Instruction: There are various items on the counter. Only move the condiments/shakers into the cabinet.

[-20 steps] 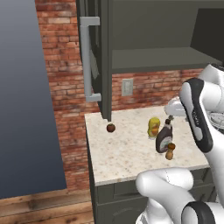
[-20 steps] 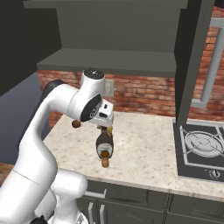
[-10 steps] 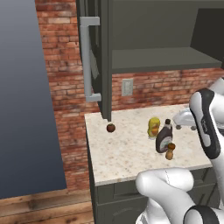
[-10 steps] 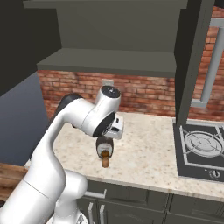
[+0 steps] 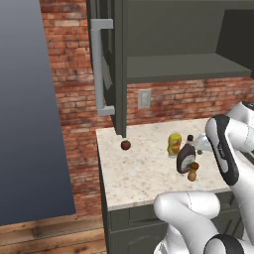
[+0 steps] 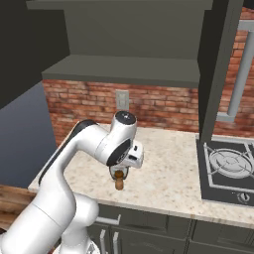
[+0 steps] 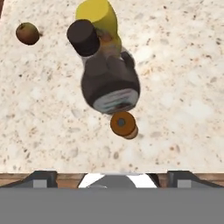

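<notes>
- My pincer (image 7: 112, 175) hangs spread wide and empty over the speckled stone desk (image 7: 183, 87).
- Below stand the turned wooden shaker (image 7: 124, 125), the dark glossy bottle (image 7: 109, 81) and the yellow squeeze bottle (image 7: 99, 17), clustered.
- The round brown ball (image 7: 27, 33) lies apart.

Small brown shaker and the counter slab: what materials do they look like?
Small brown mill-shaped shaker: looks like wood, matte warm brown with a turned profile, though no grain is resolvable. Beige speckled counter slab: looks like polished stone, judging by the fine dark flecks.
</notes>
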You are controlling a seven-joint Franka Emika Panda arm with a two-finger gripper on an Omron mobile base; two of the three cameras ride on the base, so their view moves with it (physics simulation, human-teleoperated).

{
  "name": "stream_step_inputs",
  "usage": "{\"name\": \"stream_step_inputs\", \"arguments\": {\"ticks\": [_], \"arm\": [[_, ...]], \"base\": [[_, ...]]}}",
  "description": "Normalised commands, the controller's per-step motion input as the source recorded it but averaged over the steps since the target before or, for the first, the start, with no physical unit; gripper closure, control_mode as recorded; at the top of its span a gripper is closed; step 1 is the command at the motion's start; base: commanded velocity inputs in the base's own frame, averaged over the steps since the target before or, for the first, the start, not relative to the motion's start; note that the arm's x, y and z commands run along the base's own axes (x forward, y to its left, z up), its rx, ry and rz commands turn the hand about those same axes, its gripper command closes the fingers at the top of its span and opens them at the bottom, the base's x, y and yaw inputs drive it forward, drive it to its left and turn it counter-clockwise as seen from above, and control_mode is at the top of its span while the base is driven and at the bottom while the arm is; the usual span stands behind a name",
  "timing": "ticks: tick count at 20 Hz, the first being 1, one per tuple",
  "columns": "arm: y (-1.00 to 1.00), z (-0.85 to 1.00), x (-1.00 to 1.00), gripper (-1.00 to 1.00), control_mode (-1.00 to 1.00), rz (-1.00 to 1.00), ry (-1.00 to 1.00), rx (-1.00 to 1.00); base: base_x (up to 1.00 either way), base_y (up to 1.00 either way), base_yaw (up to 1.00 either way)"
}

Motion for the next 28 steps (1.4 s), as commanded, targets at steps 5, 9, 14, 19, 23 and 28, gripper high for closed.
{"name": "stream_step_inputs", "arguments": {"ticks": [5,9,14,19,23,28], "arm": [[0.00,-0.51,0.36,-1.00,-1.00,-0.05,0.01,-0.05],[0.00,-0.42,0.42,-1.00,-1.00,-0.05,0.01,-0.04],[0.00,-0.34,0.31,-1.00,-1.00,-0.02,0.05,-0.02],[0.00,-0.28,-0.08,-1.00,-1.00,0.00,0.10,0.00],[0.00,-0.09,-0.07,-1.00,-1.00,0.00,0.01,0.00],[0.01,-0.12,0.00,-1.00,-1.00,0.00,0.00,0.00]], "base": [[0.00,0.00,0.00],[0.00,0.00,0.00],[0.00,0.00,0.00],[0.00,0.00,0.00],[0.00,0.00,0.00],[0.00,0.00,0.00]]}}
